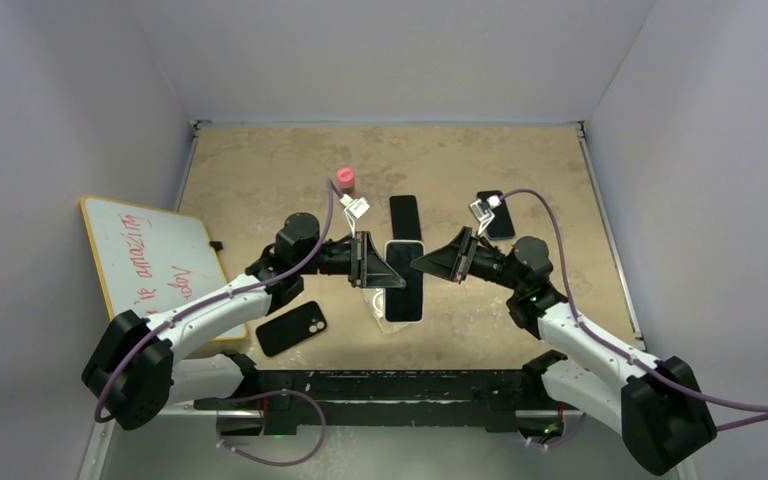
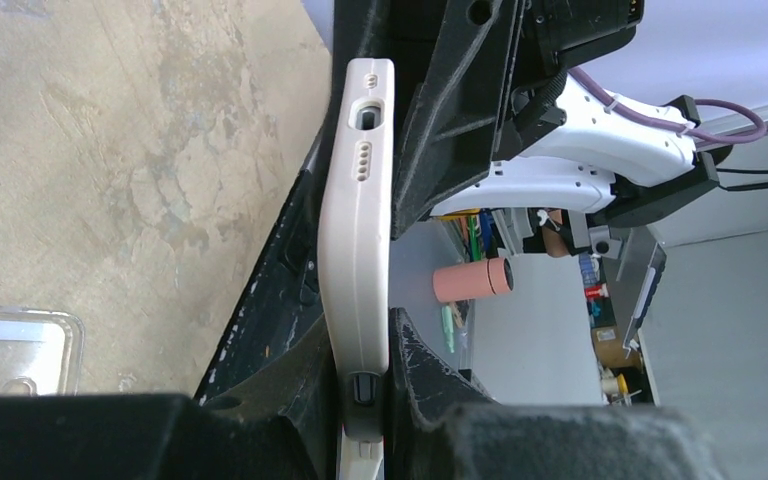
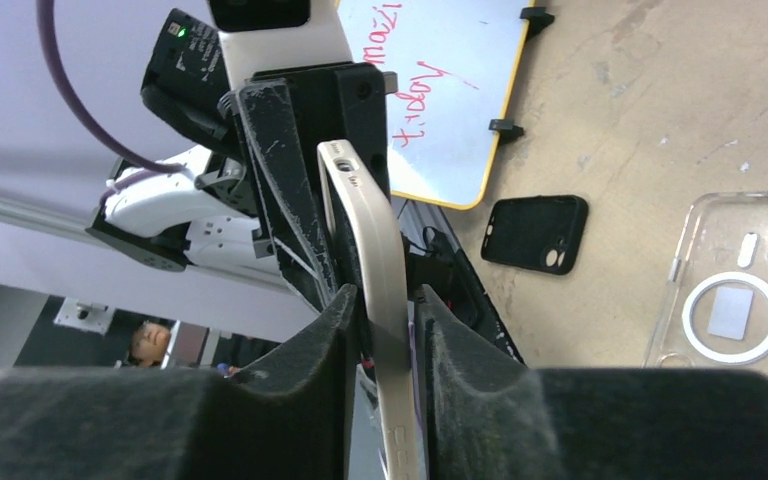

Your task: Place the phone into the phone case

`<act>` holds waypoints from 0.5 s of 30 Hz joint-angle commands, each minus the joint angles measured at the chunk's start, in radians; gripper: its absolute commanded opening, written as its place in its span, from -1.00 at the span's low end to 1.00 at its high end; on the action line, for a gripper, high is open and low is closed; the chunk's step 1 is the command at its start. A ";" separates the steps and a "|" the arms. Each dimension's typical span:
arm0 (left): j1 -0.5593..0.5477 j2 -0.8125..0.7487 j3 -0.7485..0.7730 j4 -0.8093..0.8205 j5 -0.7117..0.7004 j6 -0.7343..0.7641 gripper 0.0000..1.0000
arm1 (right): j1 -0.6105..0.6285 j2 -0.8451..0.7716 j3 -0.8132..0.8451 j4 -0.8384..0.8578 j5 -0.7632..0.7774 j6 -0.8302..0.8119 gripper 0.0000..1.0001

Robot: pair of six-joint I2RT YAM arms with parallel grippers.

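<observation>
A white phone case (image 1: 404,282) with a dark phone face showing inside its frame is held above the table at the centre. My left gripper (image 1: 384,270) is shut on its left side and my right gripper (image 1: 426,264) is closing on its right side. In the left wrist view the white case's edge (image 2: 356,230) stands between my left gripper's (image 2: 365,352) fingers. In the right wrist view the case's edge (image 3: 378,250) stands between my right gripper's fingers. I cannot tell how far the phone sits in the case.
A clear case (image 1: 374,302) lies on the table under the held case. A black case (image 1: 291,328) lies front left. Two black phones (image 1: 405,216) (image 1: 495,213) and a pink-capped bottle (image 1: 345,180) lie further back. A whiteboard (image 1: 155,258) leans at the left.
</observation>
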 commanded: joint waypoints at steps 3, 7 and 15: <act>0.003 -0.032 0.007 0.116 0.029 -0.022 -1.00 | 0.002 0.035 -0.004 0.142 -0.043 0.065 -0.86; 0.003 -0.047 0.011 0.067 0.016 -0.007 -0.65 | 0.002 0.028 -0.016 0.184 -0.008 0.110 -1.00; 0.003 -0.107 -0.029 -0.088 -0.045 0.037 -0.13 | -0.001 -0.030 -0.028 0.131 0.137 0.169 -1.00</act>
